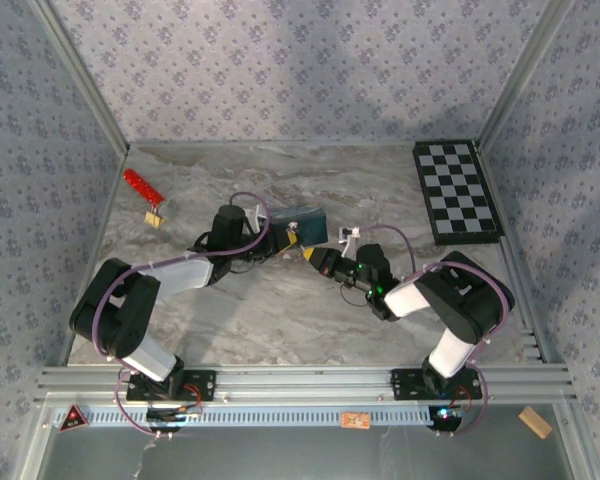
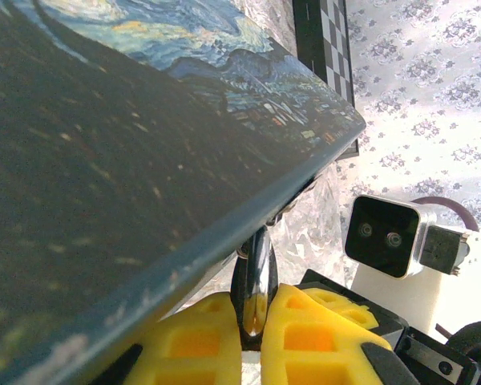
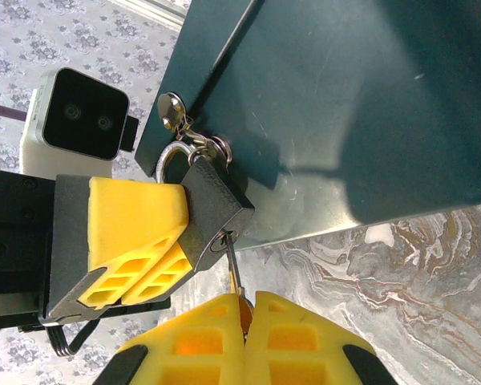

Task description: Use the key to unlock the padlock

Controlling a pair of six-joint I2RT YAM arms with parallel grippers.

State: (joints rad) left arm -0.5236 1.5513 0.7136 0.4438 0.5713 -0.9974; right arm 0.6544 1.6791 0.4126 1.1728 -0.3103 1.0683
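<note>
The padlock (image 3: 212, 200) hangs at the edge of the box (image 3: 345, 104), over the worktop (image 3: 401, 273); the left gripper (image 2: 252, 313) clamps its body, and the right gripper (image 3: 244, 309) pinches the key (image 3: 233, 271) seated in its keyhole

No words or numbers can be read anywhere. A red triangular sticker (image 1: 75, 417) sits at the left on the near rail (image 1: 300, 382), and a small orange tag (image 1: 355, 420) sits near its middle. The marks on both are too small to make out.
</note>
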